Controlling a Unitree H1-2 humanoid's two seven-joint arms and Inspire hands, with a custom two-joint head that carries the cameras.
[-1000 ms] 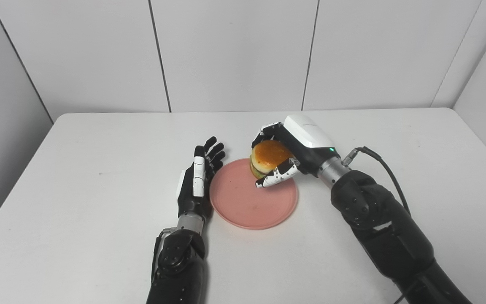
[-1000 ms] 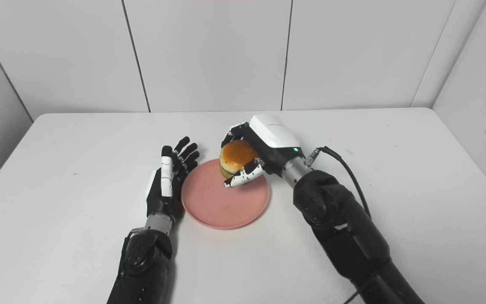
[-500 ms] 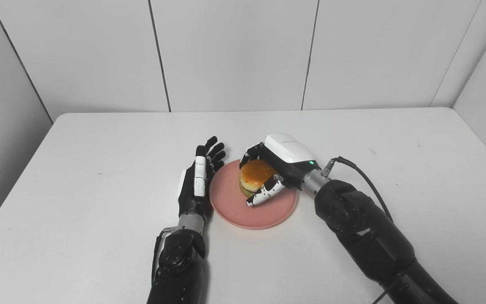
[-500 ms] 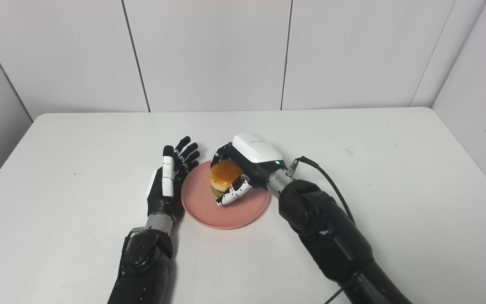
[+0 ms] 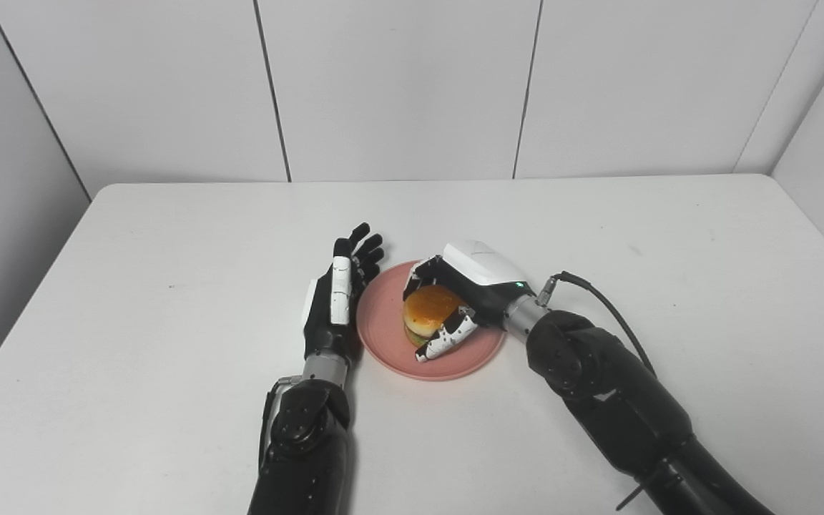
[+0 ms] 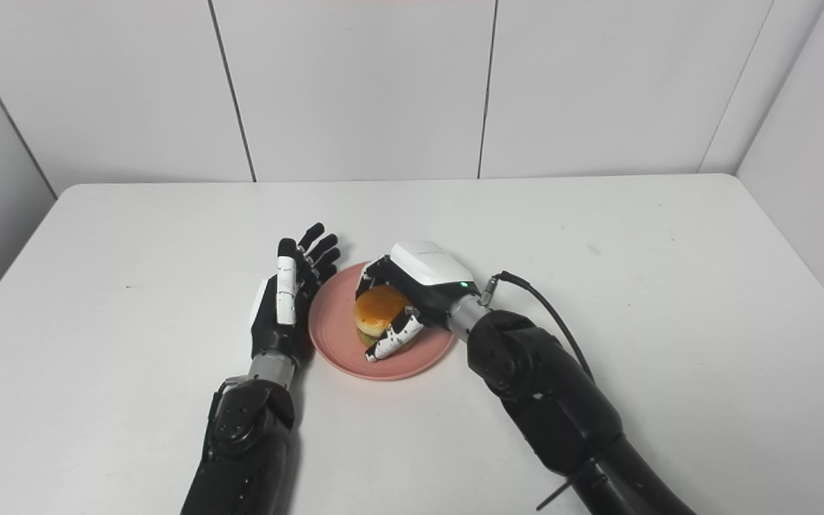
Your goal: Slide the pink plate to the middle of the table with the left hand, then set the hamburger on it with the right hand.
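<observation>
The pink plate [image 5: 390, 336] lies near the middle of the white table. My right hand [image 5: 466, 293] is shut on the hamburger [image 5: 426, 313], an orange bun with green filling, and holds it low over the plate's middle; I cannot tell whether it touches the plate. My left hand [image 5: 337, 297] is open, fingers straight and apart, standing on edge against the plate's left rim. The same scene shows in the right eye view, with the plate [image 6: 340, 350], hamburger [image 6: 376, 313], right hand [image 6: 419, 286] and left hand [image 6: 287, 293].
The white table [image 5: 133, 286] stretches wide on both sides, its back edge meeting a white panelled wall [image 5: 398, 86]. A black cable [image 5: 598, 300] loops from my right wrist.
My right hand has carried the hamburger down and leftward, from above the plate's far rim to low over its middle. The camera tilted slightly. My left hand stayed by the plate.
</observation>
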